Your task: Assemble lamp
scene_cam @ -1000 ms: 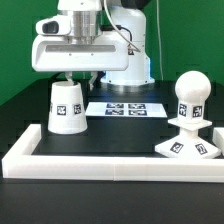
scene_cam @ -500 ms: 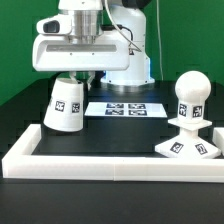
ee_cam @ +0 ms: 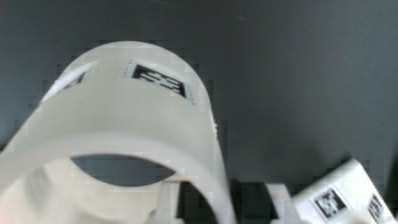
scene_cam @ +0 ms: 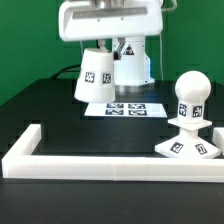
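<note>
My gripper [scene_cam: 102, 48] is shut on the rim of the white tapered shade [scene_cam: 97, 75] and holds it tilted in the air, above the table's back middle. In the wrist view the shade [ee_cam: 125, 130] fills most of the picture, its wall pinched between my dark fingers [ee_cam: 253, 200]. The round bulb [scene_cam: 190, 92] stands upright on the flat angular base [scene_cam: 185, 146] at the exterior view's right, apart from the shade.
The marker board [scene_cam: 128, 108] lies flat under the raised shade; a corner of the bulb's base shows in the wrist view [ee_cam: 347, 192]. A low white wall [scene_cam: 100, 162] borders the table's front and left. The robot's white body [scene_cam: 132, 62] stands at the back.
The shade has been lifted off the table and carried up and toward the exterior view's right, tilting as it rose. Bulb and base have not moved.
</note>
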### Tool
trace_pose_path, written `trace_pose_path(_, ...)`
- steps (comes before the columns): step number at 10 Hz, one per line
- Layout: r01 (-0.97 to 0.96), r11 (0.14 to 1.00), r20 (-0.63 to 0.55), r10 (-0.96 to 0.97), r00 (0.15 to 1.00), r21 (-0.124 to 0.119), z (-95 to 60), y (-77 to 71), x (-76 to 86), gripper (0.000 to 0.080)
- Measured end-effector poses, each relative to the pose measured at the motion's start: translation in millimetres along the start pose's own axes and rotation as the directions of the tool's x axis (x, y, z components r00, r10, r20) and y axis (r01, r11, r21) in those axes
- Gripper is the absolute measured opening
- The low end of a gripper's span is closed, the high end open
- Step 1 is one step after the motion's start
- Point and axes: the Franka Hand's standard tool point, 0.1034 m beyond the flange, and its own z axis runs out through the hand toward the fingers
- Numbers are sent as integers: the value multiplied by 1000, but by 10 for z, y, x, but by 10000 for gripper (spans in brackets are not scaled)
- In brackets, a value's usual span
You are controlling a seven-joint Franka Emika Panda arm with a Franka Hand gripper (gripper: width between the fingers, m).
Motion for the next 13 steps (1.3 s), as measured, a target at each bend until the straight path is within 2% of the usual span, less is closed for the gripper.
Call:
trace_pose_path(1, -33, 999, 4, 33, 999, -15, -147, -95, 95, 44)
trace_pose_path(3, -82, 996, -2, 82, 997, -17, -400, -255, 346, 44)
trace_pose_path(4, -111, 994, 1, 111, 994, -22, -437, -298, 452, 44)
trace_pose_path(8, -114, 993, 5, 115, 993, -19, -430, -324, 461, 44)
trace_pose_path(10, -118, 993, -4, 118, 993, 7, -625, -567, 609, 44)
trace_pose_path(13, -132, 991, -33, 132, 991, 11, -803, -883, 850, 44)
